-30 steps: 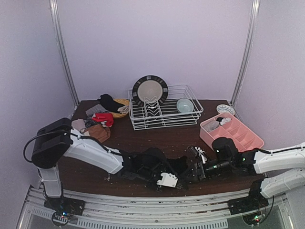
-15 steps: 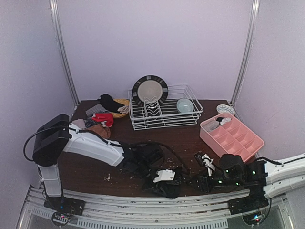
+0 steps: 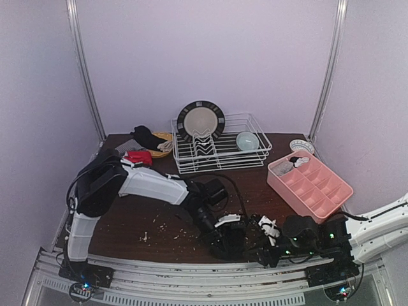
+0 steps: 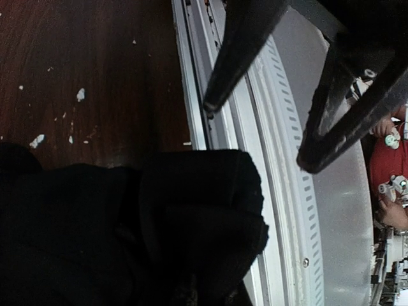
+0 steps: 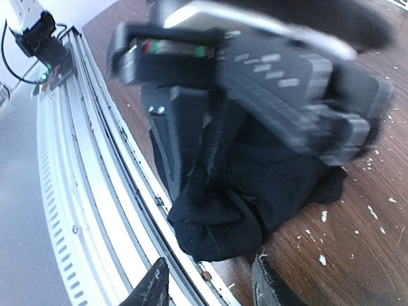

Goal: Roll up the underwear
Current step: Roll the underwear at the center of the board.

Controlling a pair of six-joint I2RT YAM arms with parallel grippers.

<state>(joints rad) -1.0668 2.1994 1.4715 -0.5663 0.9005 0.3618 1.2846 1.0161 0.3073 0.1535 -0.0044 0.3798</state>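
A black underwear [image 3: 220, 250] lies bunched at the table's front edge, hanging slightly over the white rail [image 5: 95, 210]. My left gripper [image 3: 225, 240] is shut on it; its fingers are buried in the dark cloth [image 4: 197, 210]. My right gripper [image 5: 210, 288] is open, low over the rail, its two fingertips just short of the bundle's folded end [image 5: 220, 226], not touching it. In the left wrist view the right gripper's fingers [image 4: 242, 51] point at the bundle from above. More underwear [image 3: 138, 157], red, black and brown, is piled at the back left.
A pink compartment tray [image 3: 319, 191] stands at the right. A white wire dish rack [image 3: 255, 156] with a plate [image 3: 201, 120] and a bowl [image 3: 247, 140] is at the back centre. A yellow bowl [image 3: 163, 136] sits by the pile. White crumbs [image 3: 159, 226] dot the wood.
The left gripper has shifted the black underwear slightly right at the table's front edge. The right arm has drawn back and dropped low by the rail.
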